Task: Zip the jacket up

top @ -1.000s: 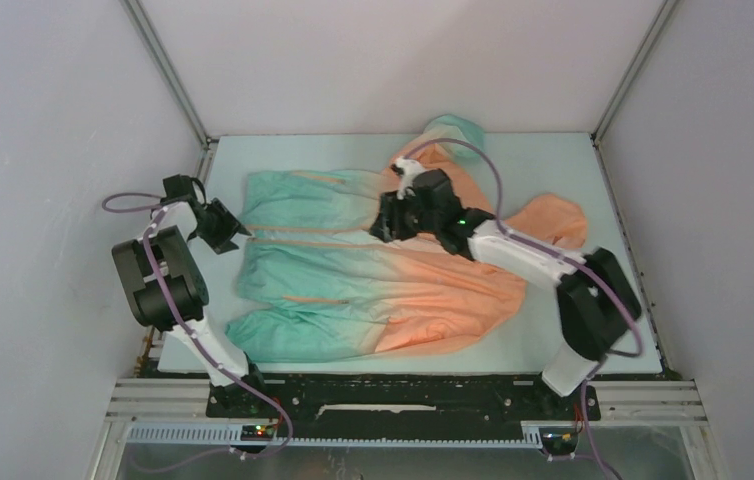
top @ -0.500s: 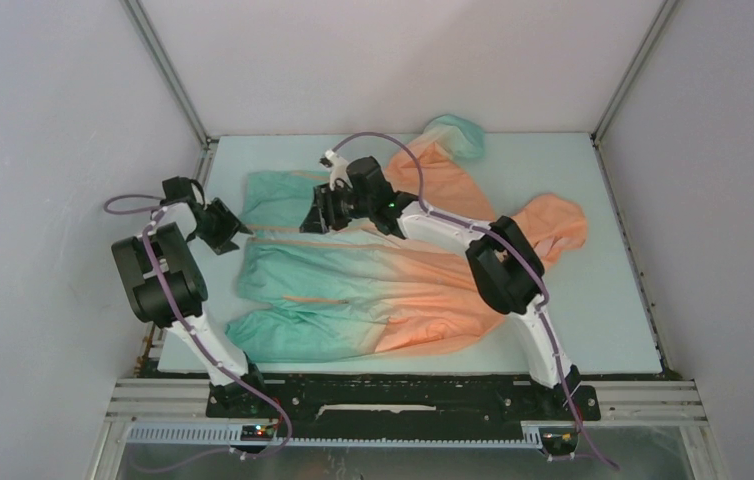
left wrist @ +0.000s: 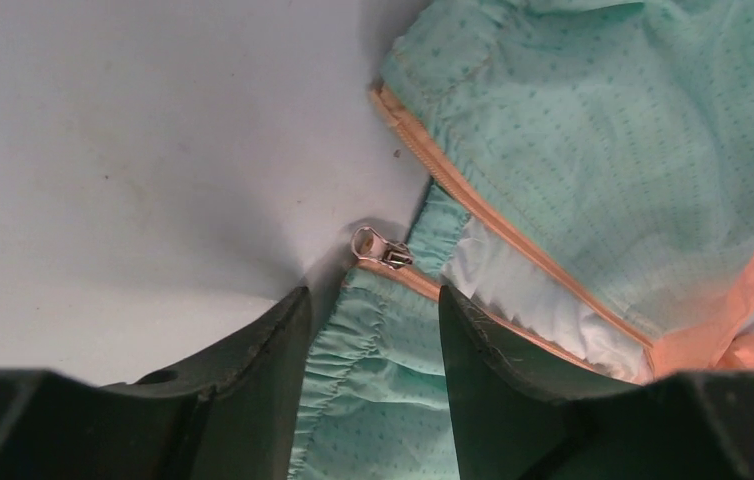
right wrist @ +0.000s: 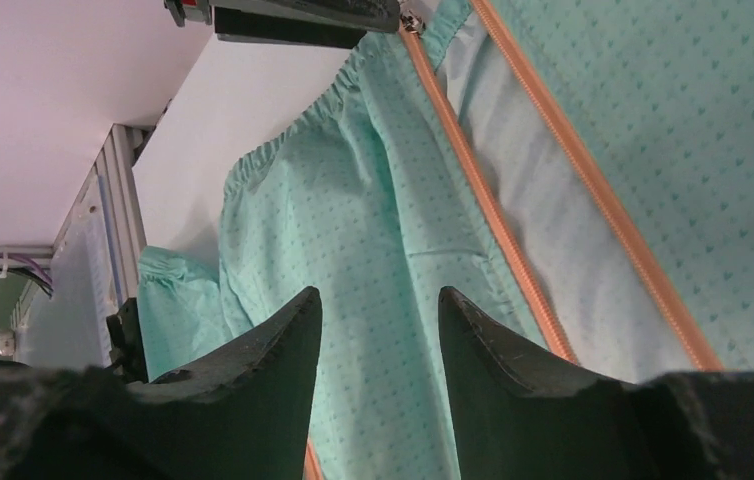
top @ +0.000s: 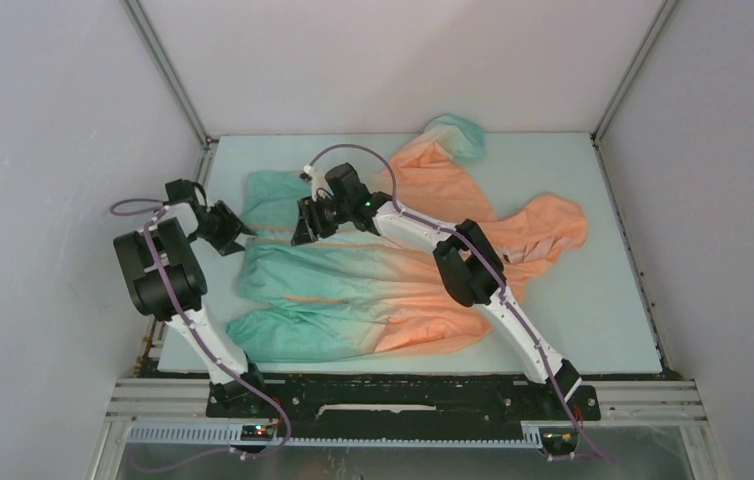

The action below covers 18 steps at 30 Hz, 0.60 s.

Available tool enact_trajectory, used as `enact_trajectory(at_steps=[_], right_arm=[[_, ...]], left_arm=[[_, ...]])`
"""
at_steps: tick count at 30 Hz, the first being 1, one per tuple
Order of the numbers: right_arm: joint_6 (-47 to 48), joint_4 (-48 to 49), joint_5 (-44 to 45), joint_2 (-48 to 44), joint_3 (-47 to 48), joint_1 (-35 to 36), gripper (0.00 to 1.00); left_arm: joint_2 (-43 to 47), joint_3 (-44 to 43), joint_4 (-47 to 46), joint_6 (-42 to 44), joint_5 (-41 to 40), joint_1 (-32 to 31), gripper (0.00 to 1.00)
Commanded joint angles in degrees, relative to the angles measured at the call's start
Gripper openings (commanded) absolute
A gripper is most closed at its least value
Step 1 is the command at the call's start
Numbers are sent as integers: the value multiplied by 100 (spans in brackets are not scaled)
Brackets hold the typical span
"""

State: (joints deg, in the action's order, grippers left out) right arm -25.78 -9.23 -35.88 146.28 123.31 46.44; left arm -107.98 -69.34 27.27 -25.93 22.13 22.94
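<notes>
Both arms gather at the jacket's hem, the zip not yet joined.

The jacket (top: 373, 280) lies flat across the surface (top: 603, 300), teal hem at frame left, orange hood at right. The left fingers (top: 234, 233) sit apart astride the hem's gathered edge with the metal slider (left wrist: 378, 248) just ahead of them, likely placed to pin the bottom for the pull. The right fingers (top: 304, 224), also apart, hover over the orange zip tapes (right wrist: 499, 230), which lie parted with pale lining between, probably so they can be drawn together.
</notes>
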Motion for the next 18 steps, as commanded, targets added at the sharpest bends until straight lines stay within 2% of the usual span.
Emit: enact_trajectory(at_steps=[1,6,9,10,12,15,18], right_arm=[[142,31,-169,158,510,13,50],[-141,223,-318,311,648,51,52],[-299,433,-545,337,610,70,55],[-445,612,-612,404,640,77,57],[-500,587,-638,510,840,83,57],[-442,315,-634,639,1138,80,57],[-625,547,-757,628,1062,54,59]], left_arm=[[-123,55,40,108,53,30,54],[-147,102,-39,49,137,35,50],[-129,188,-217,-36,352,48,40],[-108,285,-405,-105,543,52,32],[-109,342,-510,-151,669,74,24],[-93,451,-647,-134,826,134,18],[-35,669,-1024,-293,1118,243,13]])
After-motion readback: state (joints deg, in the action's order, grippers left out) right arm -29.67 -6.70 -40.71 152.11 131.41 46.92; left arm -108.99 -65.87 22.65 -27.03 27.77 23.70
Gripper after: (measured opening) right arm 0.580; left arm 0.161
